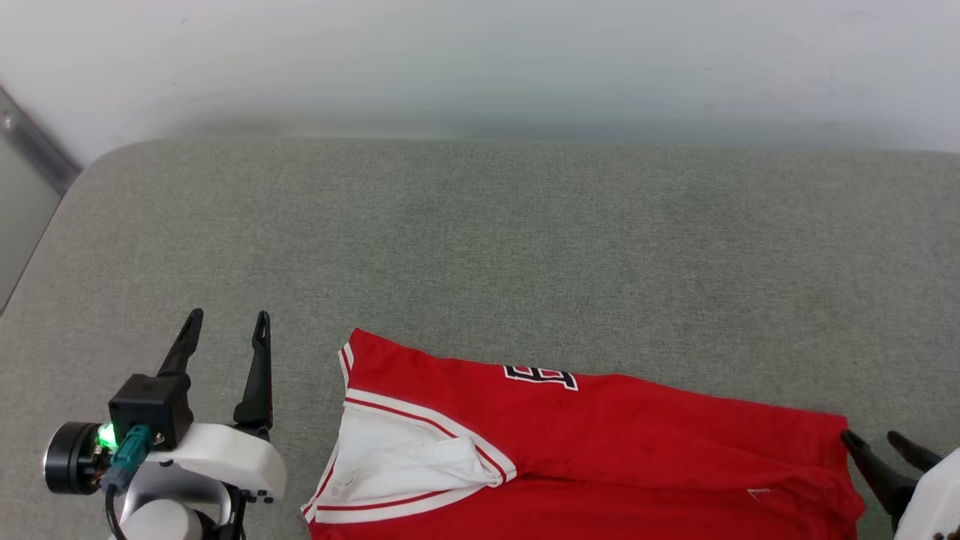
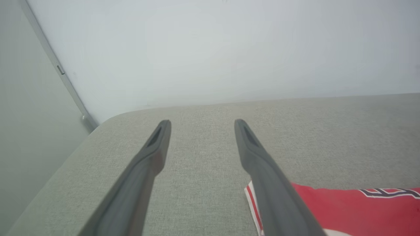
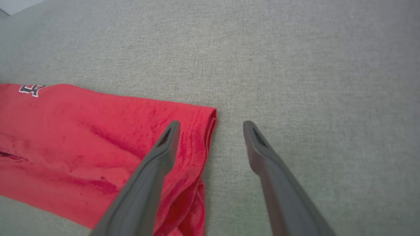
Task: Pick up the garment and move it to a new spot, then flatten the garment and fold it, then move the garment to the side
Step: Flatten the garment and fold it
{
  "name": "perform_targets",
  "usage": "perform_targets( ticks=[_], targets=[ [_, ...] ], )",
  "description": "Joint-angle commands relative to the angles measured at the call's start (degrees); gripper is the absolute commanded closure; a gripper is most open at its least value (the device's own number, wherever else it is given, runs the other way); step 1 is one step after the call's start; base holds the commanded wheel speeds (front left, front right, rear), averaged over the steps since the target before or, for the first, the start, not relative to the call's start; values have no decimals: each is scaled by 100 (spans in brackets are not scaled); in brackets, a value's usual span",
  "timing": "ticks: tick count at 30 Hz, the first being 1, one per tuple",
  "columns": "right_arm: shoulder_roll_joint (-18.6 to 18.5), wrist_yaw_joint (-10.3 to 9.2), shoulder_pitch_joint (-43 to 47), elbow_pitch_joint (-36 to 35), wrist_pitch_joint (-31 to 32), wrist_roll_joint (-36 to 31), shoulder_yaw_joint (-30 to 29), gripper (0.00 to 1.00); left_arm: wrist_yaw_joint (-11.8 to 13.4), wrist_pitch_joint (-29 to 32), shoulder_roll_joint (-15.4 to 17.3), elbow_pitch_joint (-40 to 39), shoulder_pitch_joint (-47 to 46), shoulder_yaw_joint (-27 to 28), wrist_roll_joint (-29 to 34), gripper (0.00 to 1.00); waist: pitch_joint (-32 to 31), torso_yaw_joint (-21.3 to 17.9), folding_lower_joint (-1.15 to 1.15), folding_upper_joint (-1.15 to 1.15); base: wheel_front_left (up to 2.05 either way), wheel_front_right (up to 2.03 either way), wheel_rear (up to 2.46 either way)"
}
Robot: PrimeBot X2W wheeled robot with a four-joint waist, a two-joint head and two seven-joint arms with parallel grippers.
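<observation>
The garment (image 1: 600,442), a red jersey with a white sleeve and striped trim, lies spread along the near edge of the grey cushioned surface (image 1: 480,247), a strip of black numerals showing at its far edge. My left gripper (image 1: 229,322) stands open to the garment's left, a short way off it, with nothing between its fingers. My right gripper (image 1: 874,439) is open at the garment's right end. In the right wrist view my right gripper (image 3: 211,123) straddles the garment's (image 3: 98,144) folded edge, one finger above the cloth. In the left wrist view my left gripper (image 2: 202,122) points past the garment's (image 2: 344,206) corner.
A pale wall (image 1: 480,60) rises behind the grey surface. At the far left a metal strip (image 1: 34,146) runs down beside the surface's rounded corner. Bare grey fabric stretches beyond the garment and to both sides of it.
</observation>
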Motion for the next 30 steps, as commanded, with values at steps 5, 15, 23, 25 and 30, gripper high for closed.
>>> perform_targets(
  ticks=[5, 15, 23, 25, 30],
  targets=[
    [285, -1, 109, 261, 193, 217, 34, 0, -180, -13, -597, -146, 566, 793, 808, 0, 68, 62, 0, 0, 0, 0, 0],
    [698, 0, 378, 495, 828, 954, 695, 0, -863, -13, -1624, -77, 1135, 1738, 1879, 0, 137, 148, 0, 0, 0, 0, 0],
    [763, 0, 191, 579, 903, 1150, 1203, 0, -1367, -14, -2247, 75, 1269, 2236, 2547, 0, 149, 134, 0, 0, 0, 0, 0],
    [696, 0, 114, 577, 881, 1122, 1294, 75, -1460, -14, -2369, 71, 1272, 2340, 2713, 0, 154, 132, 0, 0, 0, 0, 0],
    [523, -2, -60, 628, 845, 1183, 1396, 100, -1646, -14, -2647, 48, 1320, 2552, 3077, 0, 143, 124, 0, 0, 0, 0, 0]
  ],
)
